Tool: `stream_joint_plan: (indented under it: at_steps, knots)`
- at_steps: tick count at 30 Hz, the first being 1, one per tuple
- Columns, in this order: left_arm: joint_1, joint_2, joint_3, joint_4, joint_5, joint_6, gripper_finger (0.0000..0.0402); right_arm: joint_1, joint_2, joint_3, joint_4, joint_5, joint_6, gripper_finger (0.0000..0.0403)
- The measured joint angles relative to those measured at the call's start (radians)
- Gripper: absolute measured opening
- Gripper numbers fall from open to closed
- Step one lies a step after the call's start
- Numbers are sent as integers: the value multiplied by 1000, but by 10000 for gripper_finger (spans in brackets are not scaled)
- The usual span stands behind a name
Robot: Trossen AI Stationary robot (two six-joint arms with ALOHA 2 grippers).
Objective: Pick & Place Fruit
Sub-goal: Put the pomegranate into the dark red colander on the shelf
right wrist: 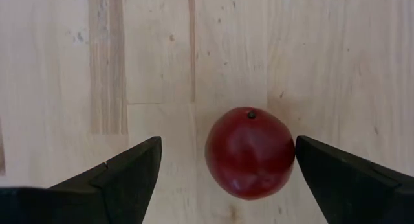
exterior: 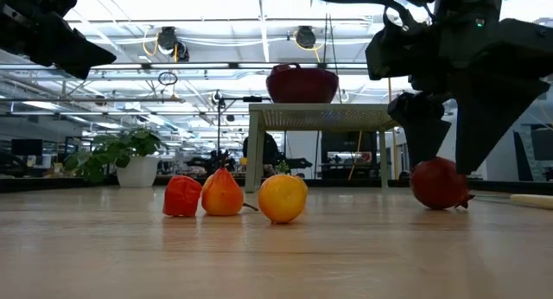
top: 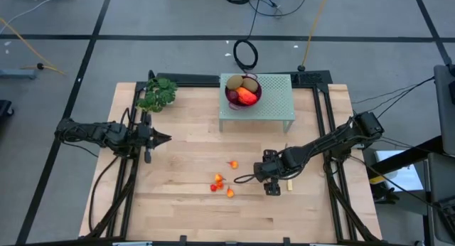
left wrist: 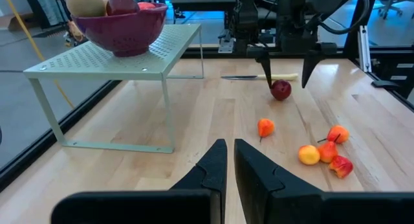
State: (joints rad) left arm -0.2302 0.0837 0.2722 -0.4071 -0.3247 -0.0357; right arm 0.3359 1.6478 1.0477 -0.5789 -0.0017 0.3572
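My right gripper (right wrist: 223, 166) wide open, empty, over red fruit (right wrist: 250, 153); it's off-centre toward 3 o'clock finger, could roll away.

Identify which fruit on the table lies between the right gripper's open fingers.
The dark red round fruit, alone beside the knife; the small orange-red ones lie apart, nearer the middle.
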Motion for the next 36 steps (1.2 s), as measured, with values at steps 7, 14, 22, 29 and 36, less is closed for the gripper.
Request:
stream_joint_plan:
  at_steps: [7,14,22,29,36]
  knots:
    - [0,0,0,0,-1,0,33,0,0,-16,14,0,-3,350]
    - [0,0,0,0,-1,1,33,0,0,-18,14,0,-3,350]
    - [0,0,0,0,-1,1,33,0,0,-18,14,0,-6,350]
    - [0,0,0,0,-1,1,33,0,0,-18,14,0,-6,350]
    - [0,0,0,0,-1,1,33,0,0,-18,14,0,-6,350]
